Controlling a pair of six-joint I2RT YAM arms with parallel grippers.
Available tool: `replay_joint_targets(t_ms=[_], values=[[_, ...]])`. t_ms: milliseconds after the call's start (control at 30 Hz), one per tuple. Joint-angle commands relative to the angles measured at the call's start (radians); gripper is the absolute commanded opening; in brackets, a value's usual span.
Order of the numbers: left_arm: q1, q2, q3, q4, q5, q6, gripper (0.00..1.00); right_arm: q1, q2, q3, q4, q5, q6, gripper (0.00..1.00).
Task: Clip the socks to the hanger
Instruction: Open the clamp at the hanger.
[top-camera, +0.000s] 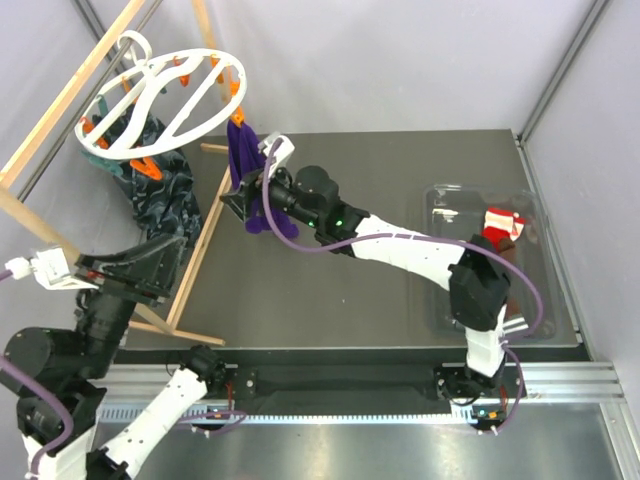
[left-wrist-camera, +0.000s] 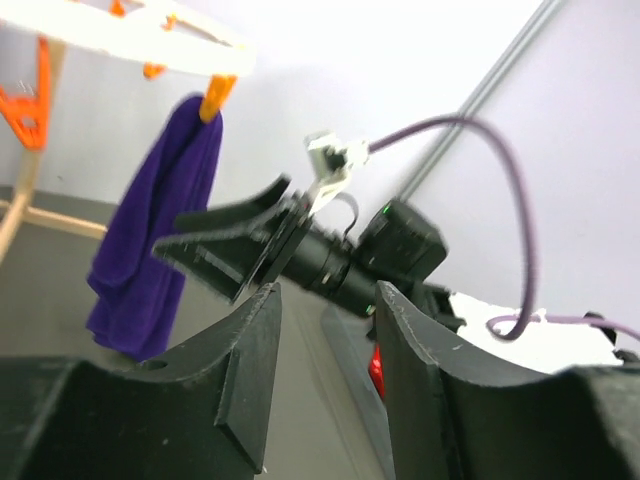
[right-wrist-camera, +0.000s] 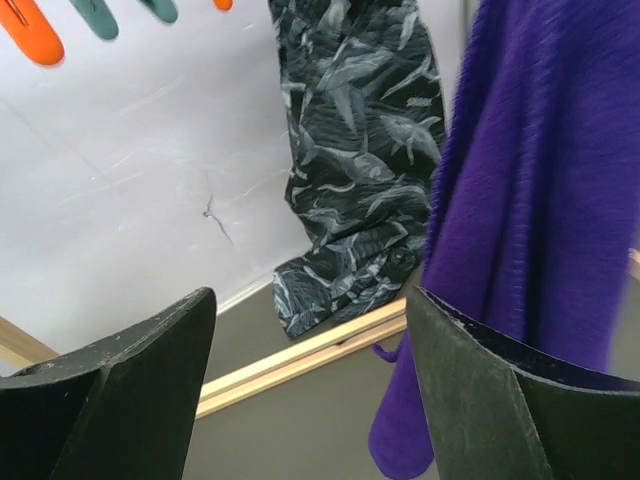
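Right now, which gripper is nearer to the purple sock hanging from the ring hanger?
Right. The right gripper sits open right beside the purple sock; the left gripper is by the wooden frame, well apart.

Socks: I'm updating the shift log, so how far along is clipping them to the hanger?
Done: part of the task; only a purple sock and a dark patterned cloth hang from the hanger. In hand: nothing; the right tool is open beside the purple sock, the left tool open too. Left: the red sock lies in the clear bin, unclipped.
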Motion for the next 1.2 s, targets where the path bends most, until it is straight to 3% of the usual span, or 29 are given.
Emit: replay_joint_targets(t_ms=[0, 233, 400, 833, 967, 1167], values=[[0.005, 0.061, 0.090, 0.004, -0.043, 0.079, 0.47, 0.030, 0.032, 0.088, 0.099, -0.038, -0.002, 0.77], [0.005, 0.165, 0.231, 0.005, -0.066, 0.182, 0.46, 0.055, 0.216, 0.335, 0.204, -0.243, 0.029, 0.75], [0.006, 0.193, 0.285, -0.016, -0.099, 0.224, 0.45, 0.061, 0.357, 0.544, 0.228, -0.274, 0.067, 0.74], [0.005, 0.196, 0.309, -0.030, -0.091, 0.233, 0.43, 0.080, 0.471, 0.708, 0.274, -0.310, 0.105, 0.66], [0.005, 0.198, 0.305, -0.033, -0.094, 0.233, 0.43, 0.081, 0.502, 0.751, 0.282, -0.322, 0.124, 0.54], [0.005, 0.187, 0.291, -0.029, -0.100, 0.228, 0.43, 0.087, 0.526, 0.794, 0.274, -0.326, 0.125, 0.52]])
